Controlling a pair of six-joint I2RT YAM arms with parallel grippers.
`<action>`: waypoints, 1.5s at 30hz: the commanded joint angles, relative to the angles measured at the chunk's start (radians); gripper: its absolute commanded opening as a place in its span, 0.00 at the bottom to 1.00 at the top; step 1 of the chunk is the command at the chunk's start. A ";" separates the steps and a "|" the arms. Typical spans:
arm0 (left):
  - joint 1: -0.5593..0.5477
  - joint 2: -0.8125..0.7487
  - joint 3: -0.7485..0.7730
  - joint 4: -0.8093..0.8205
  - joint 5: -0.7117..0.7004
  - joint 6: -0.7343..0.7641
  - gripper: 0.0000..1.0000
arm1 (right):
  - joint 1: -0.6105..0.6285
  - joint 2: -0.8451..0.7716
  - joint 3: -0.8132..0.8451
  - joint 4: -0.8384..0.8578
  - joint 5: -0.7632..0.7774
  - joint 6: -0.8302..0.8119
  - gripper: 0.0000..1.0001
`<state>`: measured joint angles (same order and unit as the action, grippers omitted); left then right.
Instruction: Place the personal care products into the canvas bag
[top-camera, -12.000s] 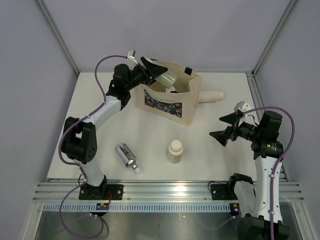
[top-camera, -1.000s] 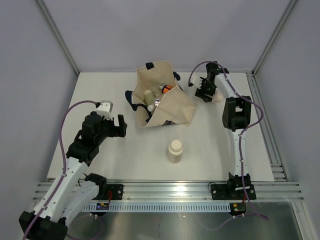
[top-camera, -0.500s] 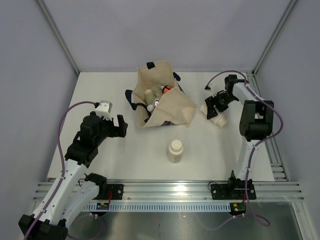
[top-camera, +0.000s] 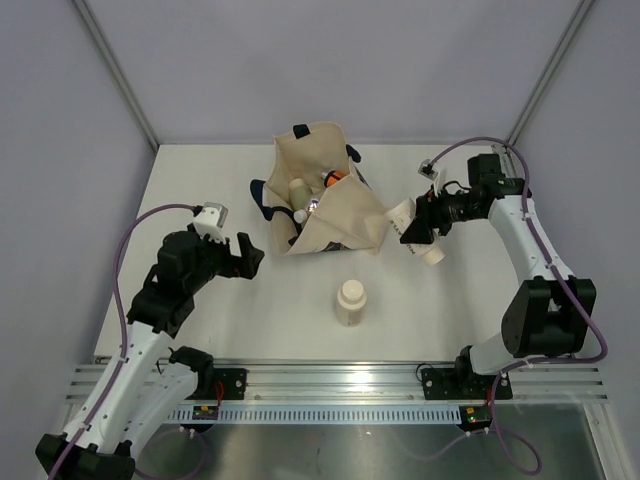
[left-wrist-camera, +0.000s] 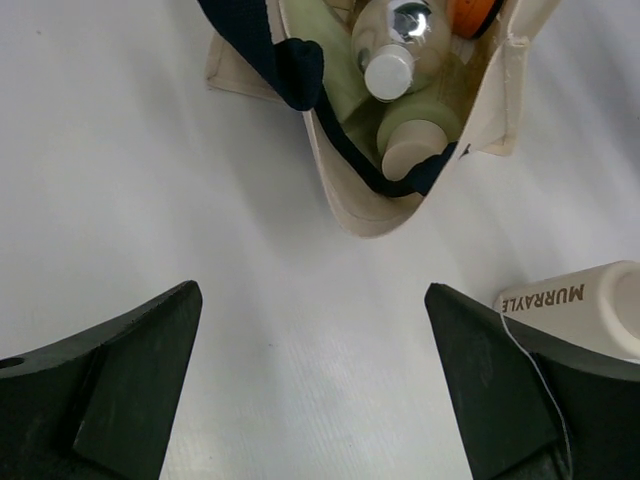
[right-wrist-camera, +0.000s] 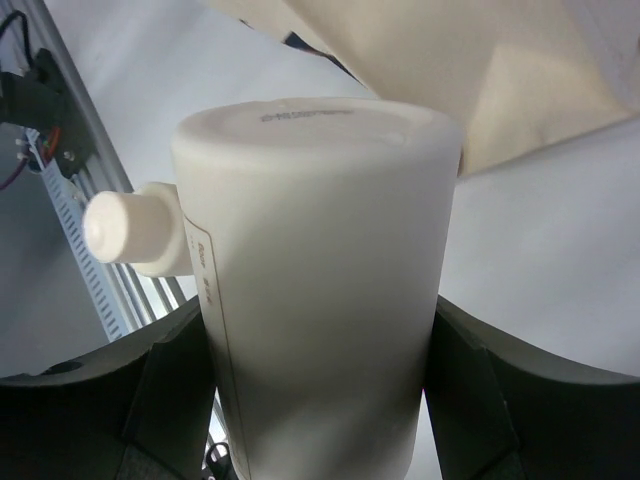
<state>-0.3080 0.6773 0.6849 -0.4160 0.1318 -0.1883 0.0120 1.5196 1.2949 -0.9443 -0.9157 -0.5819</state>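
White tabletop (top-camera: 260, 320) with grey walls round it, and the canvas bag (top-camera: 350, 215) is slumped at the back with its mouth gaping toward the left arm. The silver bottle (left-wrist-camera: 405, 30), a pale green bottle (left-wrist-camera: 415, 135) and the orange one (left-wrist-camera: 470, 10) are already lying inside.

Big change over the last second: the right gripper (top-camera: 420, 228) was way back at the rear of the table, and now it has swung forward and in. It's sitting just beside the bag's right flank, fingers clamped round the cream-white bottle (top-camera: 404, 218). The bottle is held on a slant with its cap pointing toward the near edge (the wrist view is mostly bottle, a dark finger hugging each side). So that one looks picked and on its way. It probably still needs to go up and over the cloth edge, since the opening faces the other way.

The left gripper (top-camera: 242, 256) has barely budged, jaws spread wide and empty, parked left of the bag. The beige bottle (top-camera: 350, 302) stands alone near the front, not yet bagged, so likely next
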 joint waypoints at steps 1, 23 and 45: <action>-0.003 -0.018 0.041 0.049 0.104 0.003 0.99 | 0.026 -0.076 0.107 -0.034 -0.160 0.013 0.00; -0.003 0.038 0.169 -0.161 0.209 0.105 0.99 | 0.591 0.356 0.849 0.326 0.446 0.692 0.00; -0.003 -0.090 0.133 -0.184 0.094 0.119 0.99 | 0.666 0.551 0.911 0.472 1.124 1.085 0.11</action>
<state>-0.3080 0.5755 0.8108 -0.6037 0.1928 -0.0940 0.6640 2.0930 2.1319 -0.6071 0.1219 0.4515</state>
